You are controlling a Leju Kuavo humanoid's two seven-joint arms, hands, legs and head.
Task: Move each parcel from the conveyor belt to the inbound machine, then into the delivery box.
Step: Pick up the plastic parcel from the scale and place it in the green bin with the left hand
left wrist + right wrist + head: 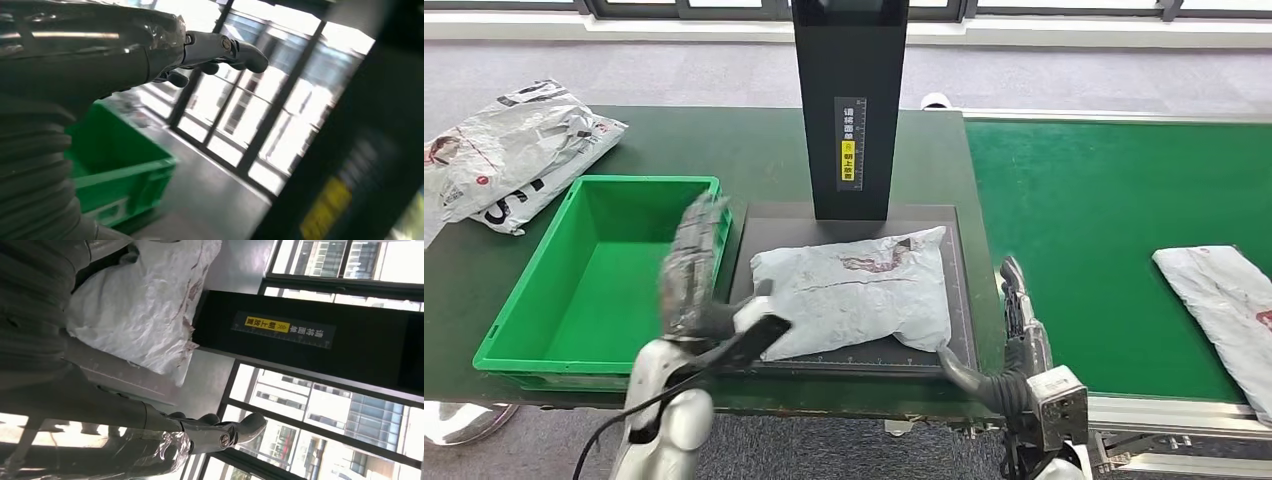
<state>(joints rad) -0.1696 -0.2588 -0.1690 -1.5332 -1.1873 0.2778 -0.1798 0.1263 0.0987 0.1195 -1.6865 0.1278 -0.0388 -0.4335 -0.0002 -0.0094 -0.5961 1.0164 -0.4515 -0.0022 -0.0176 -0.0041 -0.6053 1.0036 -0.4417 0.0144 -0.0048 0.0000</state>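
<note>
Crinkled white plastic parcel point(856, 293) flat on black scanner plate point(959, 290).
Left hand point(692, 268) at 9 o'clock, fingers loosely spread, empty; right hand point(1016, 315) at 3 o'clock, fingers straight, empty.

I see the black scanner column point(851, 105) blocking the far side of the inbound machine's platform point(959, 300). The parcel point(859, 290) covers most of that platform. Left of it, the green delivery box point(524, 300) stands open-topped; my left hand point(692, 268) hovers over its near-right wall.
</note>
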